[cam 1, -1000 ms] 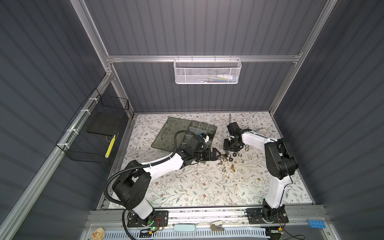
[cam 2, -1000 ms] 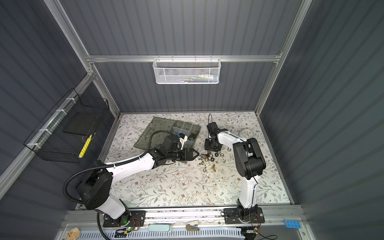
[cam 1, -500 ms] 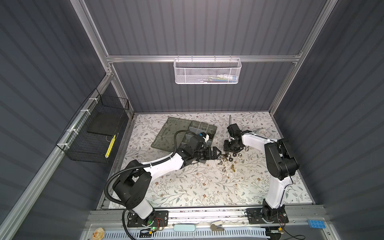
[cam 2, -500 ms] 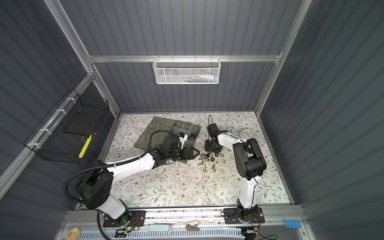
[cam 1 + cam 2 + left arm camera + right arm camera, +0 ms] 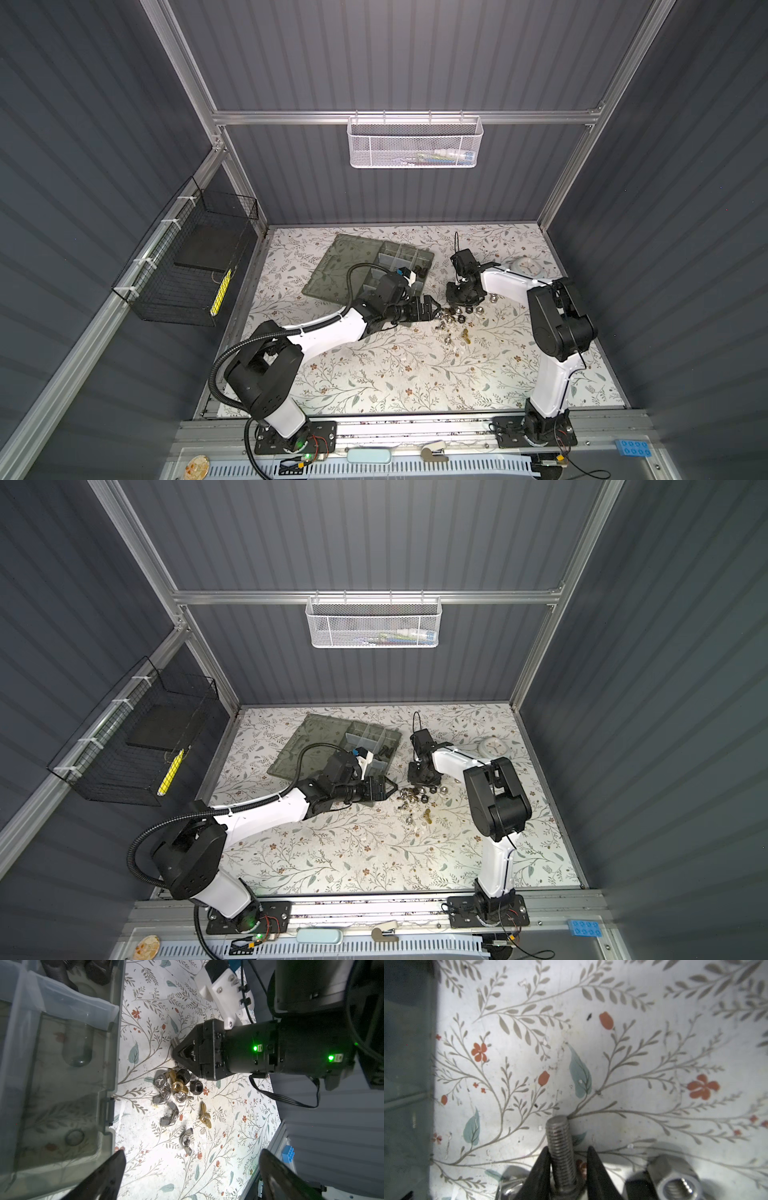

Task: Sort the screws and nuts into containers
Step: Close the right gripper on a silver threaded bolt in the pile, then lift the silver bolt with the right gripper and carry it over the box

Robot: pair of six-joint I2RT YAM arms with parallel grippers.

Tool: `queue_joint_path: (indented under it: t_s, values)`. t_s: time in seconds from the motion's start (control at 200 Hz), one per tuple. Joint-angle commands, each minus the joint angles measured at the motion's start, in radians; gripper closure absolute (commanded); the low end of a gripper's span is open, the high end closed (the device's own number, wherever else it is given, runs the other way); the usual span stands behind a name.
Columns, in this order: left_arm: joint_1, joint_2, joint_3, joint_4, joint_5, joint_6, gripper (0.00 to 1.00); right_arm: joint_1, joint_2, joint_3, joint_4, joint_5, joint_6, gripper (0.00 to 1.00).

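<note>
Right end effector (image 5: 568, 1148): jaws narrowly apart, straddling a silver threaded metal screw (image 5: 559, 1140) that lies flat on the floral-print desk (image 5: 633, 1043). One finger (image 5: 538, 1174) is on the threads. A sliver of desk shows beside the other, so the screw is not clamped yet.

Step in hand, by the look of it: picking this screw. The next move calls for closing fully and lifting straight up, clear of the pile. After that it is a short carry to the translucent grey-green plastic organiser box (image 5: 62, 1076), near the jaws on one flank. The drop should go in the compartment holding the dark screws (image 5: 62, 972); two are visible, both cropped.

Loose pile right beside the jaws, counted in the left wrist view (approximate, since pieces overlap):
- two brass-coloured wing nuts (image 5: 177, 1084)
- two black hex nuts (image 5: 197, 1087)
- one silver hex nut (image 5: 160, 1081)
- about four silver wing nuts (image 5: 169, 1116)

Both top views show a few more nuts on the far side of the jaws, too small to count.

Left end effector (image 5: 192, 1152): jaws wide apart and empty, hovering at the pile's edge, with the box alongside.
</note>
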Motion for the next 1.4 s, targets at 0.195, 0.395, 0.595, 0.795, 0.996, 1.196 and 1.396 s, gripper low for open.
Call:
queue_joint_path:
  t_s: [0.195, 0.395, 0.595, 0.795, 0.996, 1.196, 1.396]
  values:
    - [-0.002, -0.046, -0.029, 0.031, -0.009, -0.023, 0.00, 0.006, -0.017, -0.025, -0.079, 0.014, -0.007, 0.81]
    - [-0.002, -0.062, -0.054, 0.042, -0.007, -0.033, 0.00, 0.006, -0.027, -0.003, -0.091, 0.002, -0.004, 0.86]
    - [-0.001, -0.094, -0.070, 0.031, -0.014, -0.028, 0.00, 0.003, -0.046, 0.005, -0.093, -0.010, 0.003, 0.90]
    - [-0.002, -0.122, -0.074, 0.008, -0.027, -0.015, 0.00, -0.003, -0.072, 0.035, -0.112, -0.026, 0.003, 0.90]
    - [-0.002, -0.139, -0.071, -0.013, -0.036, 0.003, 0.00, -0.005, -0.101, 0.058, -0.123, -0.048, 0.002, 0.91]
    - [-0.002, -0.158, -0.059, -0.045, -0.056, 0.026, 0.00, -0.003, -0.135, 0.076, -0.119, -0.111, 0.018, 0.91]
    - [0.006, -0.170, -0.062, -0.052, -0.052, 0.026, 0.00, 0.000, -0.155, 0.094, -0.091, -0.227, 0.068, 0.91]
